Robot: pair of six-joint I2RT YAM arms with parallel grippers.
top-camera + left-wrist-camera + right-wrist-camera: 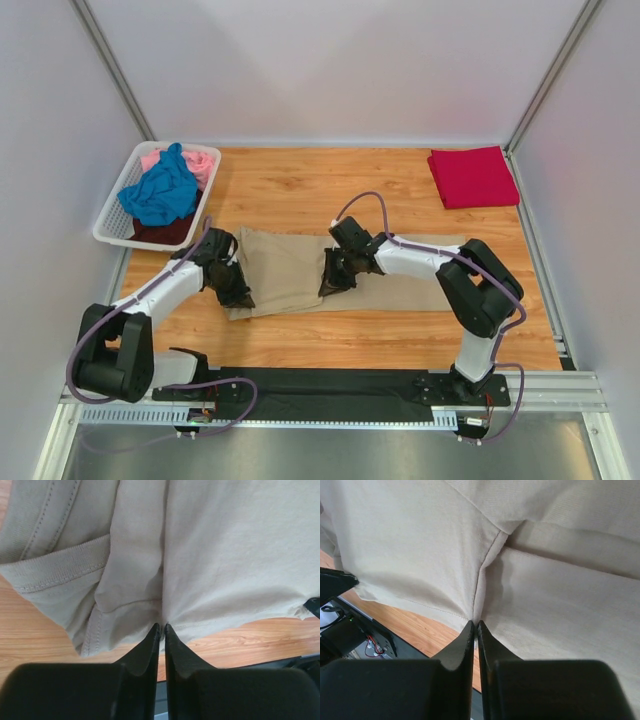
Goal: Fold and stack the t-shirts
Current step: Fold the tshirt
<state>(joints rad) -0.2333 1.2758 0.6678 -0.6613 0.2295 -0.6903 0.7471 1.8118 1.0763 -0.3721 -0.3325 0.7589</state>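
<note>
I had two grippers at work, and both were on one tan t-shirt, which lay partly folded on the wooden table, in a long strip that ran on past my right gripper. My left gripper was pinched shut on the shirt's near edge. In the left wrist view its two fingers met with barely a slit between them, and the cloth gathered into a crease right at their tips. The ribbed collar lay to the left of those tips. My right gripper was likewise clamped on the same shirt. Its two fingers were pressed together where a seam and a fold ran down into them, with pale cloth on both sides.

I counted five t-shirts in all. Besides the tan one in my grip, a single red t-shirt lay folded flat, well beyond my right gripper and off to its right, near the far corner. The other three sat crumpled in the one white basket, beyond my left gripper and to its left. They were one blue t-shirt on top, one pink t-shirt behind it, and one dark t-shirt showing at the near side.
</note>
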